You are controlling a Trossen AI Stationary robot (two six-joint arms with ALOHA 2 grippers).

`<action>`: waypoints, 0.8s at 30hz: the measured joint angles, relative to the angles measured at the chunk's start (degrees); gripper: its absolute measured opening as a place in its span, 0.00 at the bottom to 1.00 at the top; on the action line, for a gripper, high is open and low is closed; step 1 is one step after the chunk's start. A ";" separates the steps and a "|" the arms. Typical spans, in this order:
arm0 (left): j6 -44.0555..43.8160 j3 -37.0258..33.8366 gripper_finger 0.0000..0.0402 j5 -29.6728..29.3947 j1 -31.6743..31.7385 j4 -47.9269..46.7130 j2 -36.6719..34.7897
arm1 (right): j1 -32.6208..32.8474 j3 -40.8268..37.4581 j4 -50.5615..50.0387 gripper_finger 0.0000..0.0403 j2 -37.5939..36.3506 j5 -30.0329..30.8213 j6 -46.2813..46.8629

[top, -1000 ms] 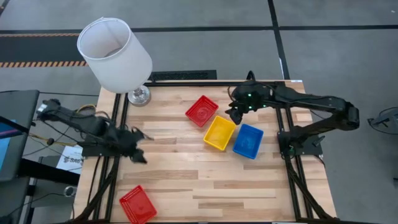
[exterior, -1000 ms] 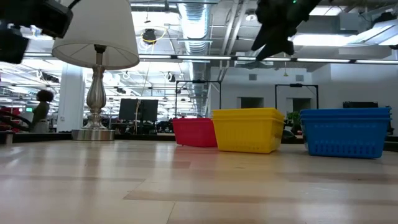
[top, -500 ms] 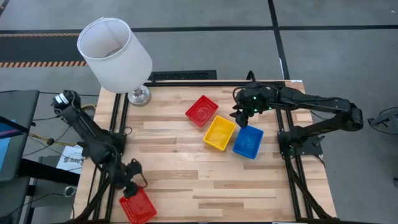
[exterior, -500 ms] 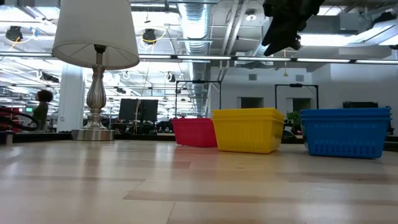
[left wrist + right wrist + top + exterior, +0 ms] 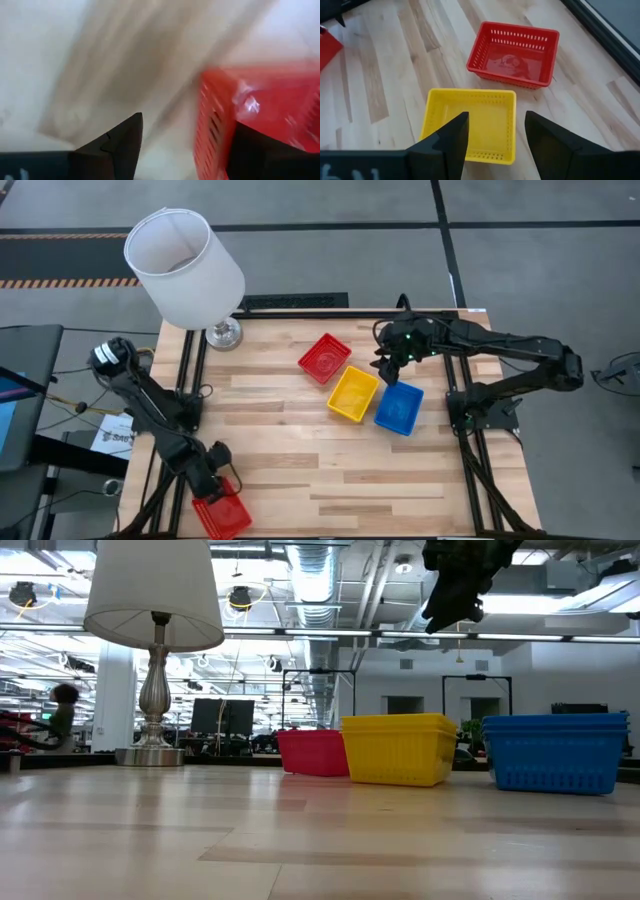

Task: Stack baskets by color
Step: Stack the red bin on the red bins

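Left fingers (image 5: 182, 145) now astride lone red mesh basket's (image 5: 222, 513) rim.

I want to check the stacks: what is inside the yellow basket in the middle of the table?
The yellow basket looks empty: its bare yellow floor shows. Whether more yellow baskets are nested under it cannot be seen from above.

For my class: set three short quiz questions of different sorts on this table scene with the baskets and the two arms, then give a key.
1. True or false: the yellow basket lies between the blue basket and a red basket.
2. Which gripper straddles the rim of the lone red basket at the table's near left corner? A) left B) right C) neither
3. Fill in: the lamp stands at the table's far ____ corner.

Key: 1 true. 2 A, the left gripper, fingers open. 3 left. The right gripper hangs open above the yellow and blue baskets.
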 joint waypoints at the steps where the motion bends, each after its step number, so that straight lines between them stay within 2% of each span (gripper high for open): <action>1: 0.29 0.00 0.53 -0.55 0.70 -0.12 0.91 | 0.00 0.02 0.19 0.53 -0.04 0.02 -0.02; 6: 1.16 0.01 0.40 -3.83 6.78 -0.11 4.68 | -0.02 0.02 0.18 0.53 -0.04 0.02 -0.02; 10: 3.08 0.20 0.31 -4.02 12.75 -0.28 5.40 | -0.02 0.02 0.22 0.53 -0.04 0.02 -0.87; 14: 6.45 0.02 0.25 -13.79 20.15 0.69 5.29 | -0.09 0.01 0.28 0.52 -0.04 0.26 -1.02; 15: 7.77 -0.04 0.24 -14.69 22.26 1.42 5.27 | -0.09 0.02 0.28 0.52 -0.01 0.33 -1.01; 18: 13.21 -0.07 0.22 -15.26 28.62 7.42 5.24 | 0.15 0.02 0.27 0.52 0.29 0.39 -0.98; 24: 28.81 -0.04 0.22 -14.88 42.08 26.09 5.22 | 0.04 0.02 0.67 0.52 0.27 0.45 0.23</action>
